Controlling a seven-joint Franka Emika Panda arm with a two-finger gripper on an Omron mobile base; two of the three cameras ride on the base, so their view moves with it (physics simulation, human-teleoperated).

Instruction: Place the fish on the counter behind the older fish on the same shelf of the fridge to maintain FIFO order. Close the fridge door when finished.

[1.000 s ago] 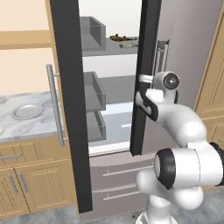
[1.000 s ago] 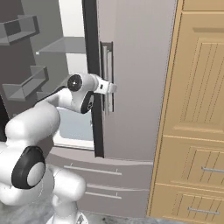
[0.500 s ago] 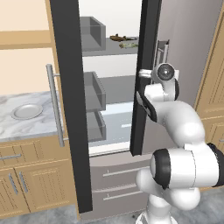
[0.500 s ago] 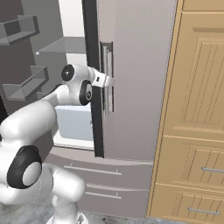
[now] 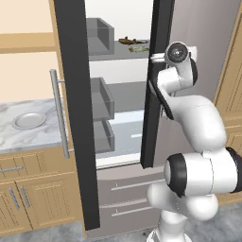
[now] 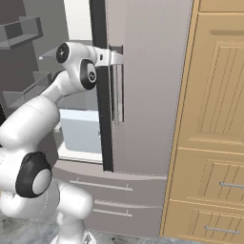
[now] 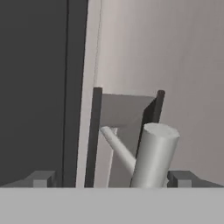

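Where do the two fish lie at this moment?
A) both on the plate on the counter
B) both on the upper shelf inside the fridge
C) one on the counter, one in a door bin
B: in the left base view the fish and the older fish lie together on the shelf inside the fridge, while the plate on the counter holds nothing.

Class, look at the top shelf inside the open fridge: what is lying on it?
On the shelf lie two small fish, the dark brown fish behind the older fish. The right door's edge covers the shelf's right end.

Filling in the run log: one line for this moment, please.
phase: closing fridge | gripper: open, astride right door handle | both fish on top shelf | left door open
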